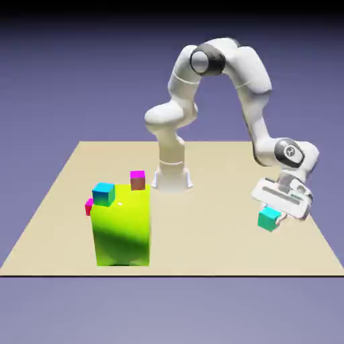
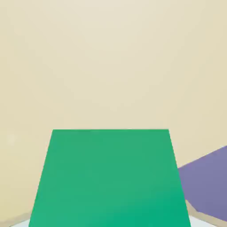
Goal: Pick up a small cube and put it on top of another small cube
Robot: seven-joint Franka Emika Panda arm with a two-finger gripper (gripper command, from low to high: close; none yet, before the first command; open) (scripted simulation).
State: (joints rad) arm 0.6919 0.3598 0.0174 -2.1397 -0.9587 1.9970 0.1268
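One green cube (image 1: 269, 219) clamped in end effector (image 1: 277, 216), no readable writing anywhere

The exterior view looks down from above at the whole beige square table (image 1: 201, 222), with the white jointed arm (image 1: 248, 80) standing in the upper middle of the frame. The hand view sits very near a small green cube (image 2: 108, 177) filling its lower half, facing bare tabletop. Both views share that cube (image 1: 269, 218), at the exterior frame's right, and the table (image 2: 111, 62).
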